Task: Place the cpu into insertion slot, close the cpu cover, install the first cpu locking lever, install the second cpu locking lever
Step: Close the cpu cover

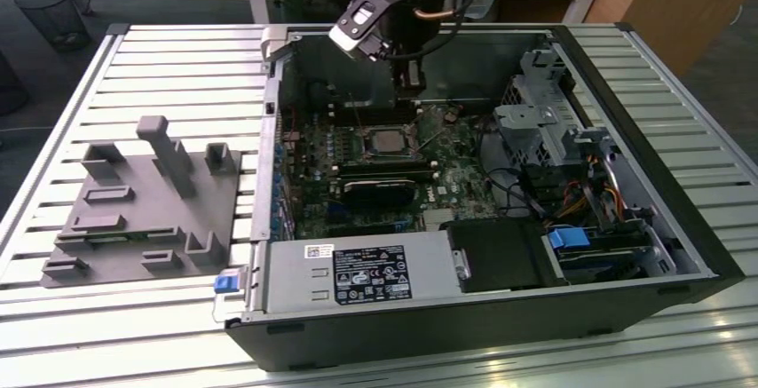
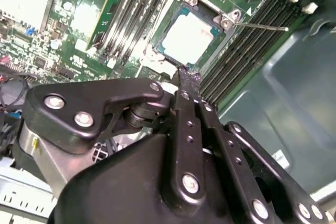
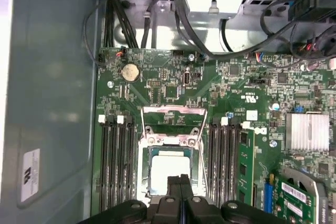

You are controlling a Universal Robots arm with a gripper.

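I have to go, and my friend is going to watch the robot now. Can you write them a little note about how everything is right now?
The gripper is shut, holds nothing, and hovers at the edge of the insertion slot.
The cpu lies in the slot.
The cpu cover is flipped open, off the chip.
Done: cpu placed.
Left: closing the cover and both levers; one locking lever sticks out free.
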